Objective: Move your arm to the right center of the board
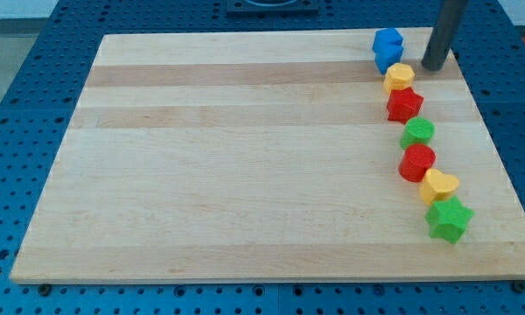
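No hand here, only a rod; my tip [434,66] sits at one o'clock on the tabletop [245,175], beside the yellow block [400,76]. Slide toward three o'clock, staying outside the block column.

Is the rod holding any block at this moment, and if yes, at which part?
Nothing is held. My tip stands free on the board, apart from the yellow block and the blue block to its left in the view.

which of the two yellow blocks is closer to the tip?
The upper yellow block, just below the blue blocks; my tip sits at its right. The other yellow lies lower.
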Motion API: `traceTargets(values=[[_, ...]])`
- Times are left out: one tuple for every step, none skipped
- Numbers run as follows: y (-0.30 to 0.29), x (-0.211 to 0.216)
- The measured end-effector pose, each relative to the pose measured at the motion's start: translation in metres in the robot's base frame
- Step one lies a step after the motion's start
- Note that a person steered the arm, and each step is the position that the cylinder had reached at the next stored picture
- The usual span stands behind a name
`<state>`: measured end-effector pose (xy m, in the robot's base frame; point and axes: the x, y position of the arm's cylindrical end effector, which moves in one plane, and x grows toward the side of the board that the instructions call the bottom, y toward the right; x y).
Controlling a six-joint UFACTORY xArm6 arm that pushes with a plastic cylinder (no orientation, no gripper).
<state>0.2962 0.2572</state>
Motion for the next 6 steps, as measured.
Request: traceTargets(values=[[0.012, 0.015], [0.02, 0.037], [0.028, 0.058], [0.028, 0.081], [0.028, 0.105], [0.028, 0.129]])
